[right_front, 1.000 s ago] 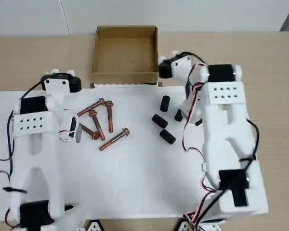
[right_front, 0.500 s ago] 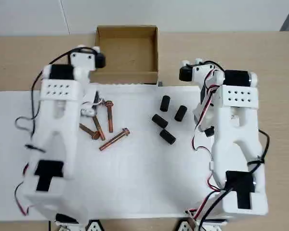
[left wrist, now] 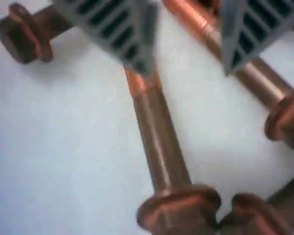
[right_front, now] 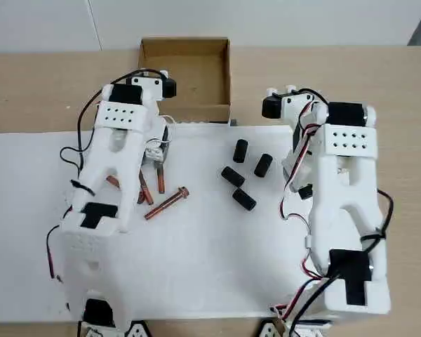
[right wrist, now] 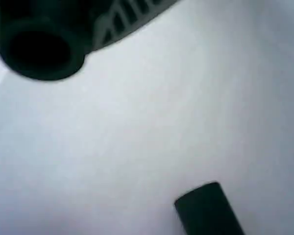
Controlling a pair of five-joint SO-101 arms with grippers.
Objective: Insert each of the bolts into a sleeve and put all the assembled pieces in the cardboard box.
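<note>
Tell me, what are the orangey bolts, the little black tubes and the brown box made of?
The bolts look like metal with a shiny copper-coloured finish: light glints along the shanks. The sleeves, your black tubes, look like matte black plastic or rubber; they show no shine, so which one stays open. The cardboard box is dull brown card with folded walls.

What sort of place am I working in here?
Probably a lab or workshop bench set up for assembly practice: a wooden table covered by a white sheet, loose bolts and sleeves laid out on it, and a box just beyond the sheet.
</note>
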